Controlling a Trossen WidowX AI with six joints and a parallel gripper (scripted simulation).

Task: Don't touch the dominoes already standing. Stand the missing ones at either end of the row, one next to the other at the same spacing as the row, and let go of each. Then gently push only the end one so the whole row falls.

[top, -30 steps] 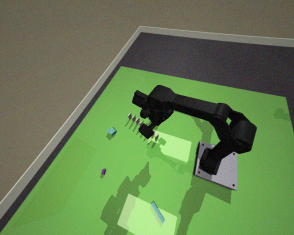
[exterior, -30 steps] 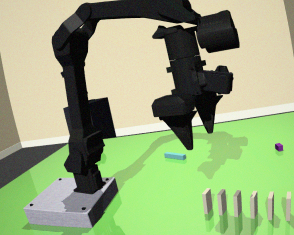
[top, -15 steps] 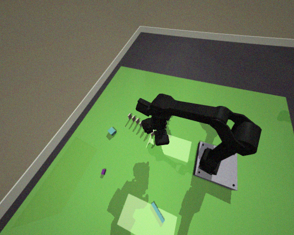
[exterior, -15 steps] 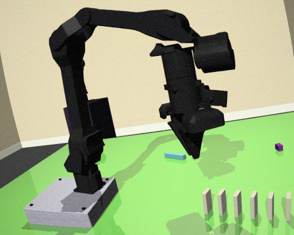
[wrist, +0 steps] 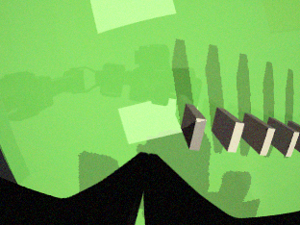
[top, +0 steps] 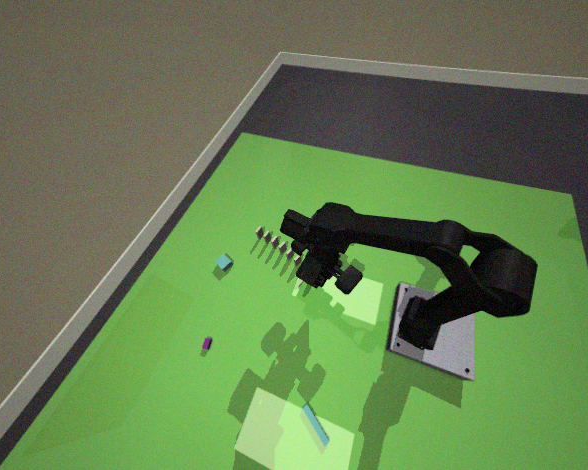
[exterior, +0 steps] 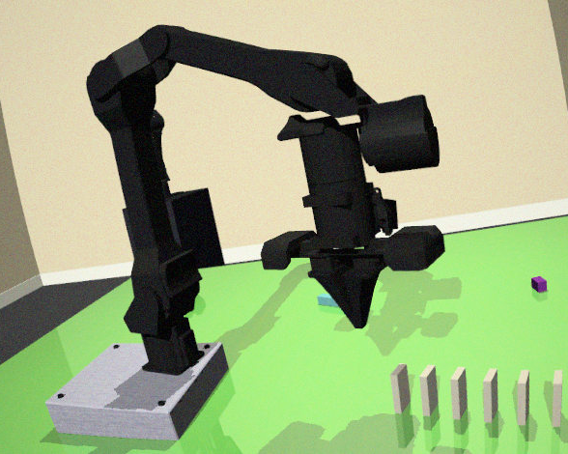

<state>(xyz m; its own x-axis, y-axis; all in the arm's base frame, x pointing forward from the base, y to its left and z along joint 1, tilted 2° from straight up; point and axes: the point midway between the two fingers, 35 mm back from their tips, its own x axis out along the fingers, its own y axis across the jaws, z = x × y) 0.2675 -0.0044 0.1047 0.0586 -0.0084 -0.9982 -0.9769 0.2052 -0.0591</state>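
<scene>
Several pale dominoes stand upright in an evenly spaced row: the end domino nearest the robot base (exterior: 400, 388) (wrist: 193, 127), its neighbour (exterior: 428, 390) (wrist: 228, 130), and others that run on to the right in the exterior view. The far end domino (top: 259, 232) shows in the top view, where the arm partly covers the near end. My gripper (exterior: 359, 325) (wrist: 146, 162) is shut with nothing between its fingers. It hangs above the mat, higher than the dominoes and off the base-side end of the row, apart from it. No loose domino shows in these views.
A teal block (top: 224, 262) lies beyond the row. A small purple block (top: 207, 343) (exterior: 538, 283) lies farther off. A long blue bar (top: 315, 423) (exterior: 327, 300) lies on the side away from the row. The arm's metal base (top: 451, 344) (exterior: 94, 376) stands on the green mat.
</scene>
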